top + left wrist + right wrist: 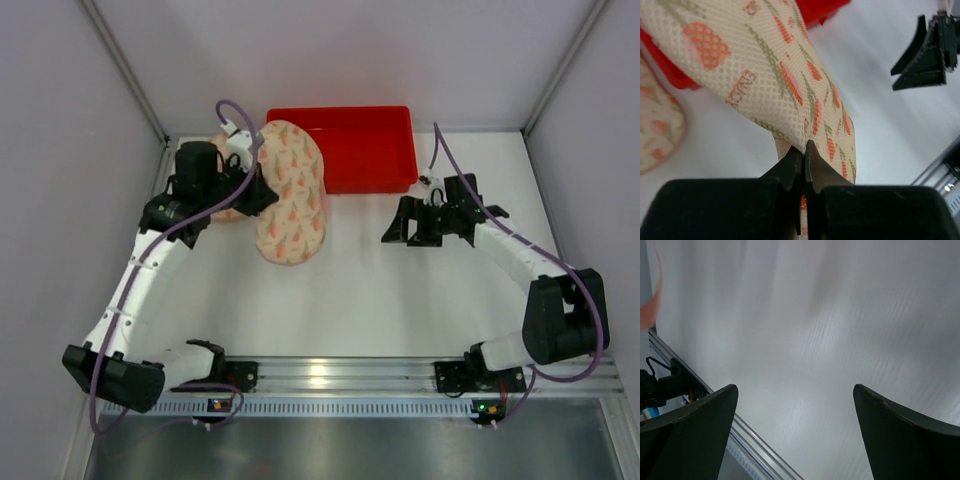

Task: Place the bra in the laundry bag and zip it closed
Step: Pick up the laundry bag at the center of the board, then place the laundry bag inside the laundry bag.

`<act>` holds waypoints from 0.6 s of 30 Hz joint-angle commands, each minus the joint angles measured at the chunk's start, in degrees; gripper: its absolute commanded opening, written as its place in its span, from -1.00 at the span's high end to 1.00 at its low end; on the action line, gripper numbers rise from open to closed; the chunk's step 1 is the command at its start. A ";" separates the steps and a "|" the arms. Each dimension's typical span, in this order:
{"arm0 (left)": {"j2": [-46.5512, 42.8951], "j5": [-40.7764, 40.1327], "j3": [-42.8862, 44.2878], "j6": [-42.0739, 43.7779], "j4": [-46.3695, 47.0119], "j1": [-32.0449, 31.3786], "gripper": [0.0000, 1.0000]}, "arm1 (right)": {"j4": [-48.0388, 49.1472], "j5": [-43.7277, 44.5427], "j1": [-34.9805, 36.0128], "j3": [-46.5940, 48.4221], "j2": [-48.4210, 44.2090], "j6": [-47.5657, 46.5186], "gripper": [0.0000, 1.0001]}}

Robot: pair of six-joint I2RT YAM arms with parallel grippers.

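Left hand [804, 148] tight on the laundry bag [765, 75]; right hand [795, 390] agape, empty, above the table [400, 300].

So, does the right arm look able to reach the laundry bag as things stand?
Probably yes. The right gripper is open, and only bare table lies between it and the laundry bag. The left gripper pinches the bag at its far side, out of the way.

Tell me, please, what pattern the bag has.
The bag is cream mesh with orange-green print; left wrist view.
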 commanded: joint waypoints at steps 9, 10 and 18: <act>18.50 12.02 27.57 13.26 -12.18 27.69 1.00 | -1.34 -0.32 0.01 1.66 -3.64 -4.52 -0.99; 21.13 11.94 30.11 13.44 -12.18 28.49 1.00 | -1.34 -0.23 -0.07 1.57 -3.64 -4.52 -0.99; 33.26 14.30 39.27 14.14 -11.92 34.56 1.00 | -0.64 0.47 -0.43 0.69 -3.56 -4.53 -0.99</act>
